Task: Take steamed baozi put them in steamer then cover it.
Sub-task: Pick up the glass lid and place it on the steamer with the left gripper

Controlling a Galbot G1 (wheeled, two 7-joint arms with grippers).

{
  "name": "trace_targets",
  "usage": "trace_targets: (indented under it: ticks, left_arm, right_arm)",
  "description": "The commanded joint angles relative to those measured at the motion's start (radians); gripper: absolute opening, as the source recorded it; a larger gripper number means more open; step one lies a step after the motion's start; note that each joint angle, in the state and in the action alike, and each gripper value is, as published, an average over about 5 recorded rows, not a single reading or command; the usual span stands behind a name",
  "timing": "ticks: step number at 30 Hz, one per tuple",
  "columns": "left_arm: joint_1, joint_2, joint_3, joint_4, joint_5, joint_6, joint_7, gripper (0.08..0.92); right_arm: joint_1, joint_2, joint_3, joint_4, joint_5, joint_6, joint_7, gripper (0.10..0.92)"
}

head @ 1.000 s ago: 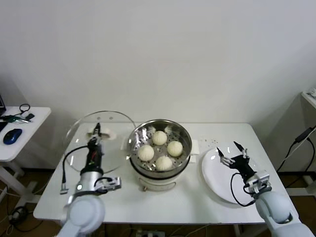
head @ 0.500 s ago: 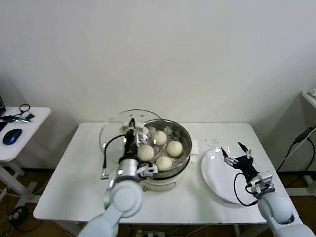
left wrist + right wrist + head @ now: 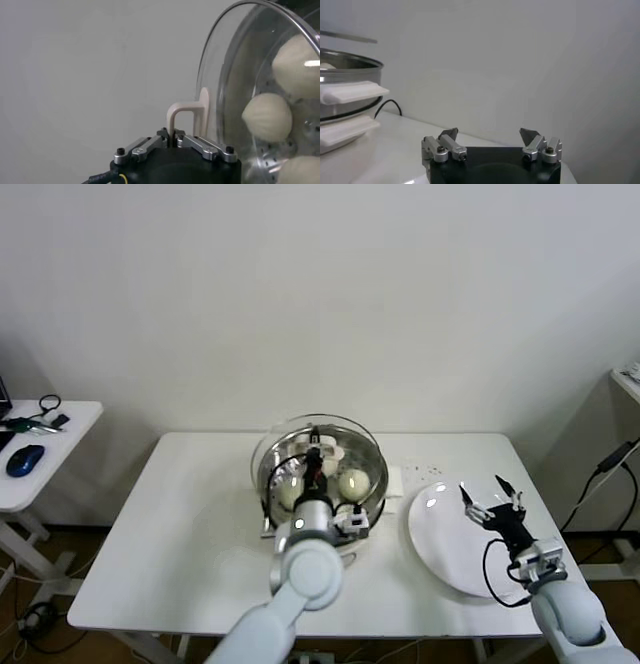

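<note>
The steamer (image 3: 378,484) stands mid-table with off-white baozi (image 3: 353,482) on its perforated tray. My left gripper (image 3: 313,446) is shut on the cream handle (image 3: 186,113) of the clear glass cover (image 3: 350,430) and holds it tilted just over the pot. In the left wrist view three baozi (image 3: 268,116) show through the cover (image 3: 220,70), and the left gripper (image 3: 173,135) pinches the handle's stem. My right gripper (image 3: 490,499) is open and holds nothing, above the white plate (image 3: 445,546). In its own view the right gripper (image 3: 489,134) stands wide, with the steamer (image 3: 347,67) beyond it.
The white table (image 3: 190,524) has bare room to the left of the pot. A flat white plate lies at the right, near the table's front edge. A side table (image 3: 40,474) with a blue mouse (image 3: 24,459) and cables stands far left.
My left gripper has carried the cover from the left part of the table rightwards to over the steamer. The right gripper has drifted slightly to the right, still open.
</note>
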Motion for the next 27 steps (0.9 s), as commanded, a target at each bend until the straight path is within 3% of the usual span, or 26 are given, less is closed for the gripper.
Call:
trace_targets:
  ticks: [1, 27]
  left_arm:
    - [0.000, -0.070, 0.020, 0.077, 0.004, 0.049, -0.032, 0.145]
    - [0.016, -0.030, 0.021, 0.088, 0.006, 0.049, -0.034, 0.145]
  right_arm:
    - [-0.010, 0.009, 0.023, -0.003, -0.007, 0.008, -0.006, 0.823]
    - [0.005, 0.016, 0.013, -0.020, -0.021, 0.016, -0.025, 0.823]
